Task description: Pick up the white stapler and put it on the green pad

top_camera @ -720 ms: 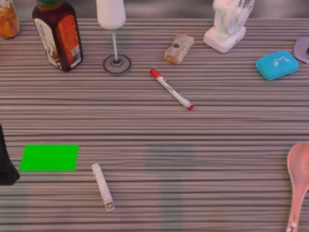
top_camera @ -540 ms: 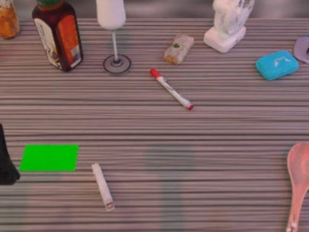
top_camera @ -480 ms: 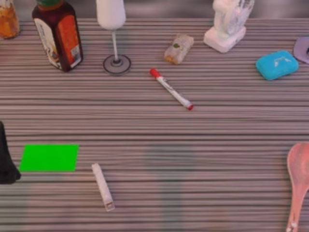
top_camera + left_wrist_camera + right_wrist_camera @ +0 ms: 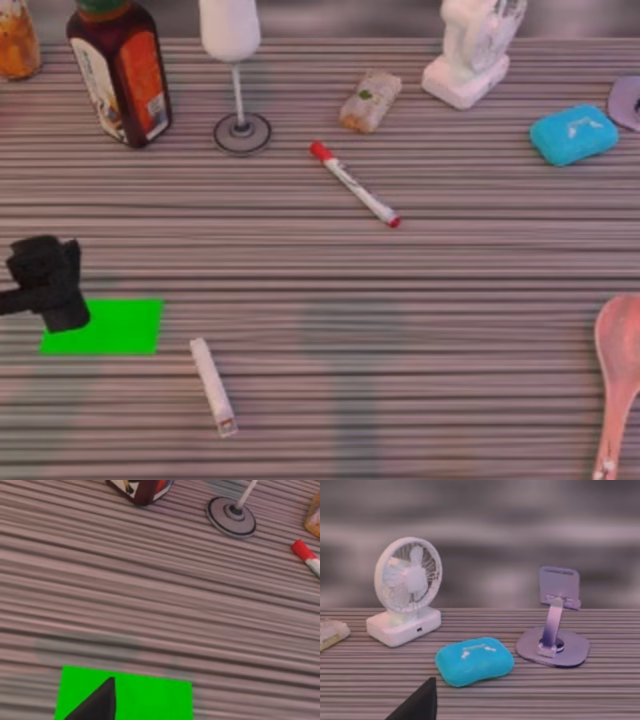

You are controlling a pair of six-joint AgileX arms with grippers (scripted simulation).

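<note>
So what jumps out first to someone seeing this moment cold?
The bright green pad at the table's left, with the black left gripper overlapping its far-left corner. Just right of the pad the white stapler lies untouched, and a turquoise block stands out at far right.

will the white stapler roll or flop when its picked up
The white stapler is a slim, flat-sided bar lying flat, so it probably won't roll. It looks rigid and light for its size. Its smooth narrow body might twist in a grip taken off-centre.

Striped table (white stapler, green pad)
</note>
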